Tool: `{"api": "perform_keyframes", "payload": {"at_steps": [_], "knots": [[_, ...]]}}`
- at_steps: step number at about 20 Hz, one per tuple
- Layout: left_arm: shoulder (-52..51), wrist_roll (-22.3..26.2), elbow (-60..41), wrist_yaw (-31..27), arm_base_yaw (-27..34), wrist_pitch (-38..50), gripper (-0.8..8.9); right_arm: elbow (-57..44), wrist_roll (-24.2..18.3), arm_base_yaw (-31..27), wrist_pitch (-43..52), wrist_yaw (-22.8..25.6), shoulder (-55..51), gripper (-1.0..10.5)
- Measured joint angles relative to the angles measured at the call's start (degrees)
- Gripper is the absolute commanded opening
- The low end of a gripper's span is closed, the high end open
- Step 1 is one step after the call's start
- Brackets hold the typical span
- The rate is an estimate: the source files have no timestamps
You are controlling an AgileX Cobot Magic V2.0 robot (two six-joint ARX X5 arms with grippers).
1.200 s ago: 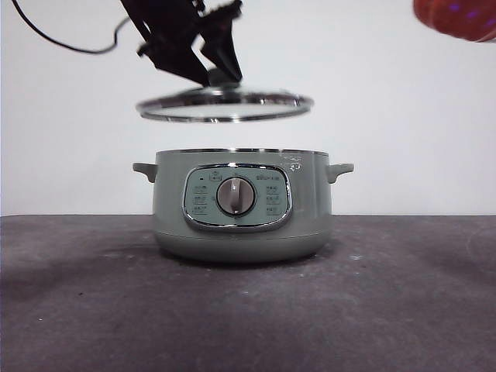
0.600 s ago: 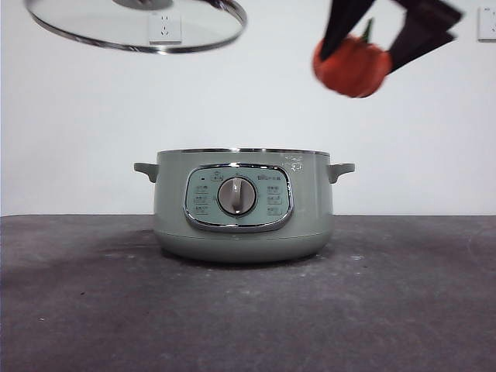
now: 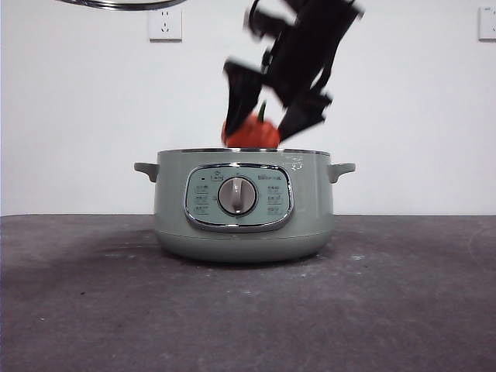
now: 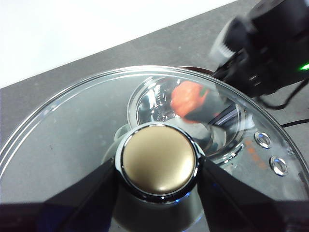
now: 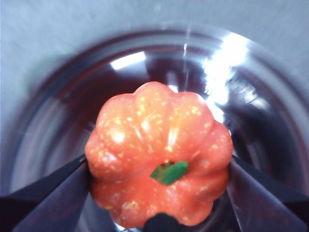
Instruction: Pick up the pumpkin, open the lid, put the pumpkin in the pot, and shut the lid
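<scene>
Holding the pumpkin (image 3: 253, 132) in my right gripper (image 3: 267, 116) just above the open mouth of the pot (image 3: 243, 205), with the lid (image 4: 145, 145) raised clear in my left gripper (image 4: 158, 169).

Dark, speckled table (image 3: 403, 310) carries the pot alone, standing near its middle before a plain white wall (image 3: 411, 116) bearing a socket (image 3: 165, 23). My right jaws pinch the pumpkin on both flanks, stem up, its lower part already at the chrome rim; the right wrist view shows the shiny inner bowl (image 5: 231, 87) around and beneath it. My left jaws press on the lid's knob (image 4: 158, 165) from either side; only the lid's edge shows at the front view's top left, well apart from the pot. Bare table lies open on both sides of the pot's handles.
</scene>
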Motion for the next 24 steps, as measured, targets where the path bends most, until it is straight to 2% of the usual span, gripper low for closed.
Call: {"api": "perform_keyframes", "payload": {"at_steps": [10, 11, 12, 13, 14, 21, 24], "knots": [[-2.5, 0.0, 0.0, 0.0, 0.0, -1.5, -0.08, 0.3, -3.1, 2.0, 3.1, 3.1, 7.6, -0.2], [-2.5, 0.0, 0.0, 0.0, 0.0, -1.5, -0.08, 0.3, -3.7, 2.2, 3.1, 3.1, 7.6, 0.3], [-2.5, 0.0, 0.0, 0.0, 0.0, -1.5, -0.08, 0.3, -4.0, 2.2, 3.0, 3.1, 7.6, 2.1], [-2.5, 0.0, 0.0, 0.0, 0.0, -1.5, -0.08, 0.3, -4.3, 2.2, 3.0, 3.0, 7.6, 5.0], [-2.5, 0.0, 0.0, 0.0, 0.0, -1.5, -0.08, 0.3, -4.3, 2.2, 3.0, 3.0, 7.6, 6.2], [-2.5, 0.0, 0.0, 0.0, 0.0, -1.1, -0.08, 1.5, -3.6, 2.2, 0.8, 3.3, 6.3, 6.3], [-2.2, 0.0, 0.0, 0.2, 0.0, 0.4, -0.09, 1.5, -1.7, 1.8, -3.6, 6.6, -2.1, 6.3]]}}
